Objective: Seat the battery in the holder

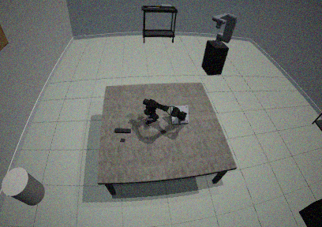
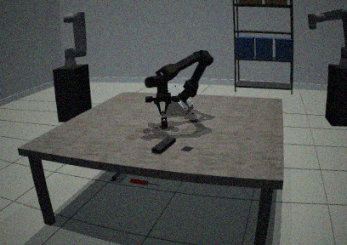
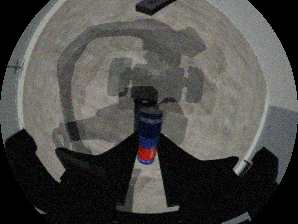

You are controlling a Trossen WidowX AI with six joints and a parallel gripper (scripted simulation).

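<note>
Table [image 1: 166, 159] [image 2: 238, 155] [image 3: 230, 65]: mottled grey-brown top, four-sided, dark edge and legs. Landmark is the black bar [image 1: 122, 131] [image 2: 163, 145] [image 3: 154, 5], lying flat. Small dark square [image 1: 122, 140] [image 2: 187, 149]: flat, near the bar, apart from it, on its right in the exterior view. Dark holder [image 2: 164, 122] [image 3: 144, 93]: behind the bar in the exterior view, not touching it; mostly covered in the wrist view, so its outline can't be read. Pale grey piece [image 1: 180, 109] [image 2: 173, 109]: farther from the bar than the holder. Arm shadows fall across the top between bar and pale piece.
</note>
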